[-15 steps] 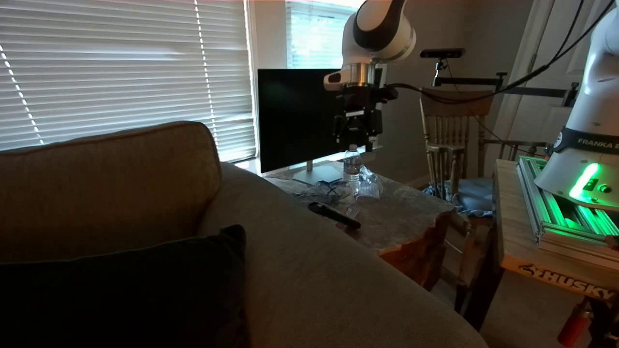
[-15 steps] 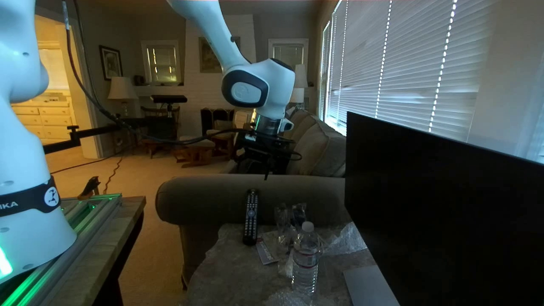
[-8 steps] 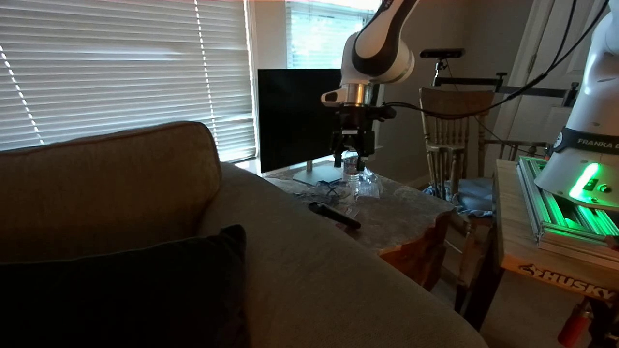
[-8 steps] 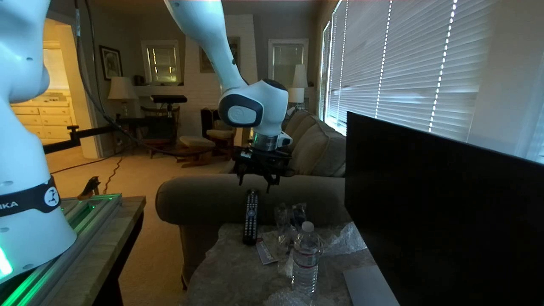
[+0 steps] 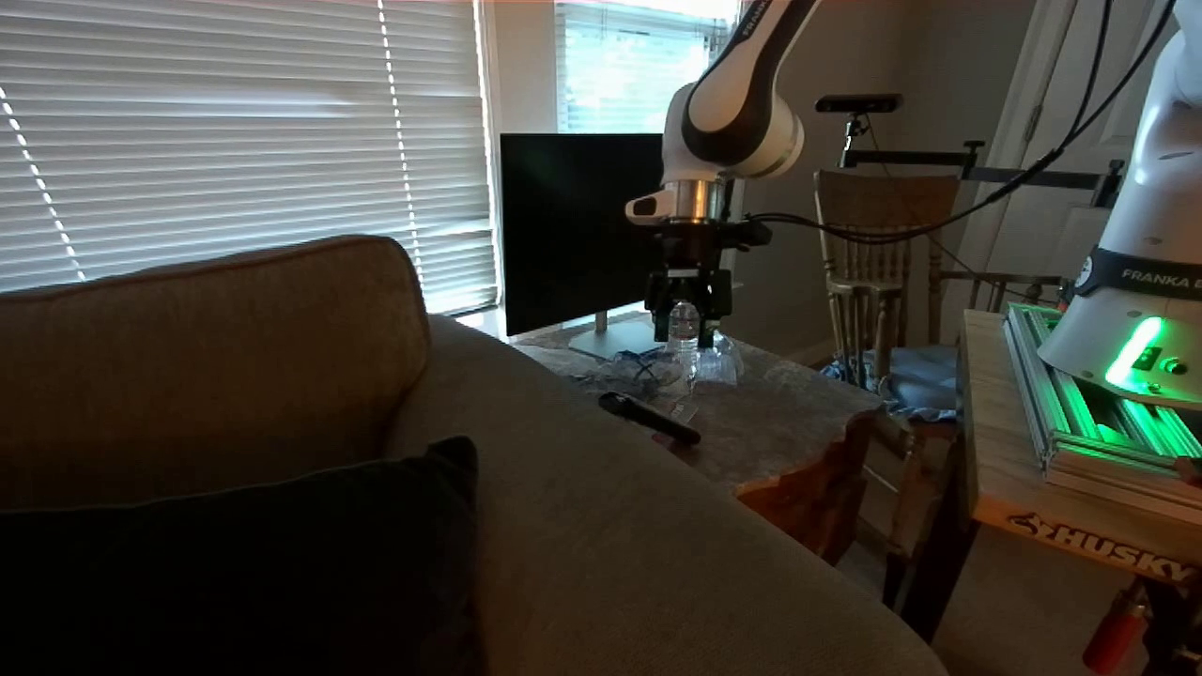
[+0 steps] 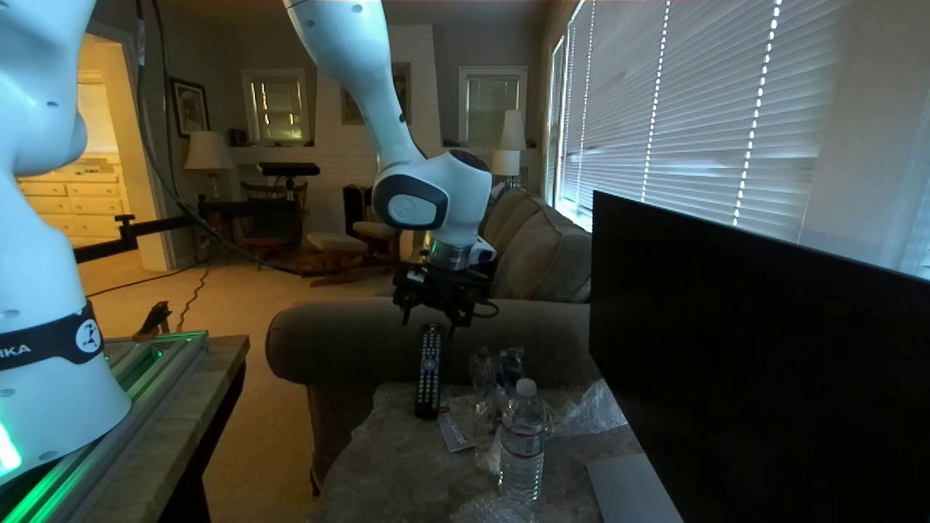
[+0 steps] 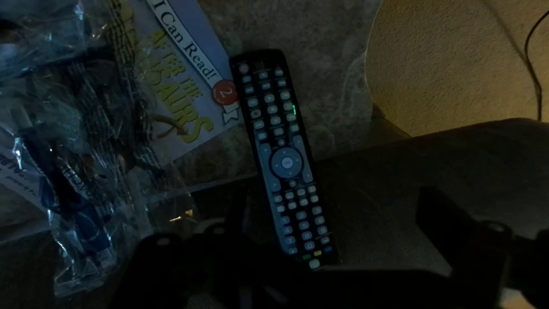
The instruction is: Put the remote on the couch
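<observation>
The remote (image 6: 429,372) is a long black bar with rows of buttons. One end rests on the stone-topped table (image 6: 392,465); the other reaches over the edge of the couch's arm (image 6: 341,345). It shows whole in an exterior view (image 5: 648,419) and almost whole in the wrist view (image 7: 285,161). The beige couch (image 5: 601,526) fills the front of an exterior view. My gripper (image 5: 684,338) is open and empty, above the couch-arm end of the remote. In the wrist view the gripper's fingers (image 7: 334,197) are wide apart, with the remote's lower end between them, nearer the left finger.
A water bottle (image 6: 522,443) stands on the table. Plastic-wrapped items (image 7: 81,206) and a booklet (image 7: 184,73) lie beside the remote. A large black screen (image 6: 726,349) stands along the table. A dark cushion (image 5: 244,573) lies on the couch.
My gripper has come down toward the remote and turned a little, so both fingers show apart. The remote and the other things have not moved.
</observation>
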Motion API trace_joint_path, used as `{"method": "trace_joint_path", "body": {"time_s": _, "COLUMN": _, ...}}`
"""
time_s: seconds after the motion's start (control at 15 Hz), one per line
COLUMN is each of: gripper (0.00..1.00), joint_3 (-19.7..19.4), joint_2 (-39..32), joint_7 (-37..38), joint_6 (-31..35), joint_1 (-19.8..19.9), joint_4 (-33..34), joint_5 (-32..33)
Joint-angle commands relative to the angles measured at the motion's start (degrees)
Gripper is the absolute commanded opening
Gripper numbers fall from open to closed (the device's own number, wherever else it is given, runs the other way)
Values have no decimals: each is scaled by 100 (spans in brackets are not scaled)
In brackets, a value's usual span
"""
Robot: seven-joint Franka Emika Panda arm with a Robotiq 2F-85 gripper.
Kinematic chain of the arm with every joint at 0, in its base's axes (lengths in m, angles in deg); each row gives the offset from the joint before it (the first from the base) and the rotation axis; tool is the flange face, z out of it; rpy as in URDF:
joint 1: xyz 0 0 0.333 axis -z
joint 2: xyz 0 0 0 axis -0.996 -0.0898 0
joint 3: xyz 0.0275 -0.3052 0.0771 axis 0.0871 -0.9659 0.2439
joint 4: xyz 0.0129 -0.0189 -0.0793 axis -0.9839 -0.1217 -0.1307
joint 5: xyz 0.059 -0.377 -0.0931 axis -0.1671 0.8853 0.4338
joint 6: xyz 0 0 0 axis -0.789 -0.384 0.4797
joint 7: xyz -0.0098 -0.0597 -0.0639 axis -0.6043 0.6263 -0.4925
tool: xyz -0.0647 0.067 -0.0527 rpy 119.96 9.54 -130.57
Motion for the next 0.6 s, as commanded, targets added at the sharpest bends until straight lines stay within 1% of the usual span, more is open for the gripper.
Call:
{"method": "trace_joint_path", "body": {"time_s": 0.0, "gripper": 100, "joint_3": 320, "joint_2": -193, "joint_7": -159, "joint_6": 384, "joint_1": 286, "joint_4": 13, "joint_5": 71}}
{"method": "trace_joint_path", "body": {"time_s": 0.13, "gripper": 100, "joint_3": 485, "joint_2": -377, "joint_7": -290, "joint_6": 749, "joint_1": 419, "joint_4": 19, "joint_5": 39}}
{"method": "trace_joint_path", "body": {"time_s": 0.33, "gripper": 100, "joint_3": 833, "joint_2": -717, "joint_7": -503, "joint_6": 1230, "joint_1": 734, "joint_4": 11, "joint_5": 121}}
{"method": "trace_joint_path", "body": {"time_s": 0.53, "gripper": 100, "joint_3": 1121, "joint_2": -1036, "joint_7": -629, "joint_6": 1475, "joint_1": 1024, "joint_4": -8, "joint_5": 307}}
